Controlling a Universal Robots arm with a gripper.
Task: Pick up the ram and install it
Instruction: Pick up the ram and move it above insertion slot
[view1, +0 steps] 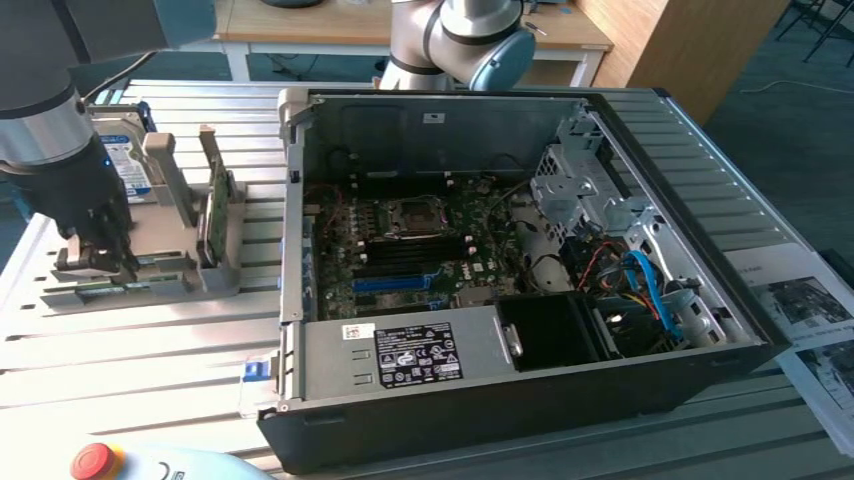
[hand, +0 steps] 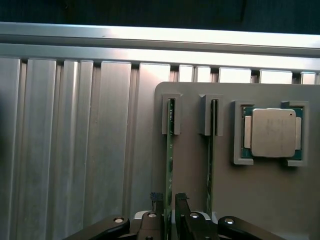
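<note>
The ram (hand: 170, 150) is a thin green board seen edge-on, standing in a slot of the grey holder (hand: 195, 210). My gripper (hand: 169, 198) is open and straddles it, one fingertip on each side with a small gap, not clamped. A second green stick (hand: 211, 150) stands in the neighbouring slot. In the exterior view my gripper (view1: 91, 255) hangs low over the grey holder (view1: 147, 285) at the exterior view's left, beside the open computer case (view1: 507, 260). The motherboard (view1: 414, 250) lies inside the case.
A square silver processor (hand: 272, 132) sits in a recess of the holder beside the sticks. A hard drive with a blue-white label (view1: 127, 160) stands at the holder's back. The ribbed aluminium table (hand: 75, 150) surrounds the holder. A red stop button (view1: 96, 460) sits at the front edge.
</note>
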